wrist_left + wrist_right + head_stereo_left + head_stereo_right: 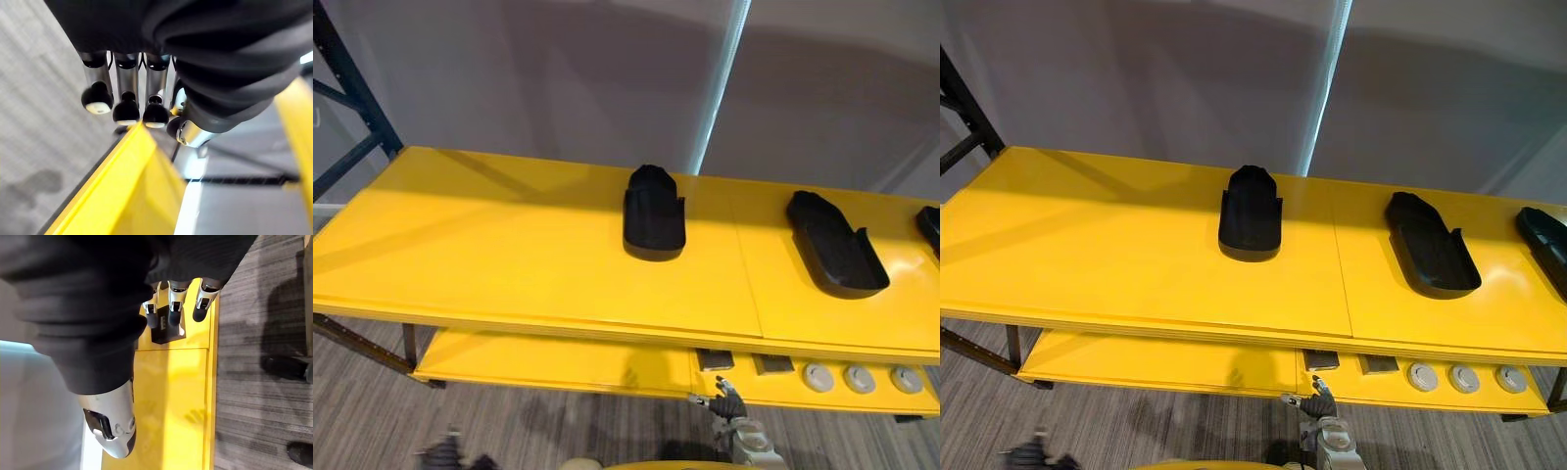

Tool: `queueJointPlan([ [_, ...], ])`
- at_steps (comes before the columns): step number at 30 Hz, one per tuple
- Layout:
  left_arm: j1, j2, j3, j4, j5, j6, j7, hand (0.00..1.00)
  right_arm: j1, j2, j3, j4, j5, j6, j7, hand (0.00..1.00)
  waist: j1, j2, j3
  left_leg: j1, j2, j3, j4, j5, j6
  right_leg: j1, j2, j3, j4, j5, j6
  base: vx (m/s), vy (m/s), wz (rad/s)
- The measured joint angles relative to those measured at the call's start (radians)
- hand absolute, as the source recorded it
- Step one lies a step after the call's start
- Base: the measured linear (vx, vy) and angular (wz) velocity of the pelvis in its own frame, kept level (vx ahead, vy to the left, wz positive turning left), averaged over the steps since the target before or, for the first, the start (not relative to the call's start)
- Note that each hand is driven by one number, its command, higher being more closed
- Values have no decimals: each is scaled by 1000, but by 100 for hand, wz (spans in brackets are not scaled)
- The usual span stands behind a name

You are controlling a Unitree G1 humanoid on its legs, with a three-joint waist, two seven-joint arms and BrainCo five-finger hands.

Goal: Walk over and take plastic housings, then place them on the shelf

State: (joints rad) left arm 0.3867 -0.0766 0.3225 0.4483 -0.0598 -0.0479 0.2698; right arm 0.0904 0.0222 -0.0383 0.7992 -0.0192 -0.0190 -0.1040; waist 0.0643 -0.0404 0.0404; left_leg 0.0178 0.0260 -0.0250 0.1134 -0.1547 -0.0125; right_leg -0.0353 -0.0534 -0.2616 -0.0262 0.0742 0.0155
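Observation:
Three black plastic housings lie on the yellow shelf's top board (509,245): one near the middle (654,213), one to its right (835,245), and one cut off at the far right edge (1545,240). My right hand (729,401) hangs low in front of the lower board, well below the housings. In the right wrist view its fingers (171,308) are straight and hold nothing. My left hand (445,452) is down at the lower left near the floor. Its fingers (127,110) are relaxed and empty beside a yellow shelf edge (122,186).
The lower yellow board (558,362) carries two dark grey blocks (715,359) and three round grey discs (859,378). A dark blue rack post (352,78) stands at the back left. A grey wall lies behind the shelf, and striped grey carpet (509,431) covers the floor.

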Motion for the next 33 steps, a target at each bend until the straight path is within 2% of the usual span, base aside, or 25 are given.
queueJointPlan([
  [3,-62,14,-130,117,46,0,-27,0,2,-1,-3,14,3,-1,-2,0,-10,10,-2,12,3,6,-17,4,-5,7,5,13,-15,4,0,47,2,-9],
  [5,-96,17,-138,169,83,0,-26,0,1,-3,-6,33,12,-4,-6,0,-27,21,-6,23,4,6,-32,8,-10,15,9,16,-32,9,1,42,-3,-8],
  [6,-110,18,-137,187,94,0,-25,0,-3,-6,-8,44,14,-4,-7,0,-27,19,-8,28,5,8,-37,9,-11,16,11,21,-36,13,0,54,5,-20],
  [10,-174,39,-163,256,152,1,-13,0,-24,-24,-46,86,21,-5,-26,0,-33,44,5,39,5,31,-48,9,-12,18,19,47,-73,38,0,56,16,-20],
  [13,-174,58,-174,262,161,1,-5,0,-34,-29,-61,90,21,-5,-28,0,-49,45,9,48,6,33,-57,9,-12,20,22,52,-73,38,0,28,14,-6],
  [19,-192,99,-176,281,189,2,-5,0,-60,-30,-72,90,25,-10,-29,0,-52,23,40,63,1,54,-65,5,-17,29,20,75,-79,41,4,-39,23,-10],
  [21,-212,101,-178,280,189,2,-5,0,-61,-30,-78,90,34,-14,-29,0,-53,24,54,24,6,56,-9,-35,-24,21,22,75,-77,32,13,-37,24,1],
  [25,-210,100,-174,276,189,2,-4,0,-70,-28,-79,78,48,-17,-34,0,-47,34,76,-23,27,74,136,-86,-45,11,43,122,-71,29,8,31,12,-32],
  [28,-207,80,-172,238,188,1,3,0,-105,-30,-77,68,48,-17,-51,0,-46,33,85,-105,1,-56,292,-99,-50,-52,39,195,0,21,3,24,-5,-72],
  [29,-210,67,-176,220,188,0,8,0,-104,-32,-77,36,48,-17,-51,0,-48,44,87,-111,5,-98,315,-123,-67,-69,51,214,26,12,8,-3,45,-66],
  [30,-211,59,-176,215,188,0,11,0,-105,-34,-77,21,48,-20,-51,0,-49,53,87,-109,6,-112,319,-140,-69,-82,58,225,45,6,12,-20,106,-68],
  [31,-233,48,-184,198,188,-1,15,0,-103,-34,-77,-14,48,-24,-51,0,-57,58,86,-108,7,-106,320,-166,-42,-118,65,247,84,-3,21,-28,159,-55],
  [33,-267,53,-206,179,188,-6,15,0,-102,-28,-77,-38,47,-24,-50,0,-53,38,98,-111,-2,-80,317,-185,-8,-163,65,278,125,-4,28,-64,183,-61],
])
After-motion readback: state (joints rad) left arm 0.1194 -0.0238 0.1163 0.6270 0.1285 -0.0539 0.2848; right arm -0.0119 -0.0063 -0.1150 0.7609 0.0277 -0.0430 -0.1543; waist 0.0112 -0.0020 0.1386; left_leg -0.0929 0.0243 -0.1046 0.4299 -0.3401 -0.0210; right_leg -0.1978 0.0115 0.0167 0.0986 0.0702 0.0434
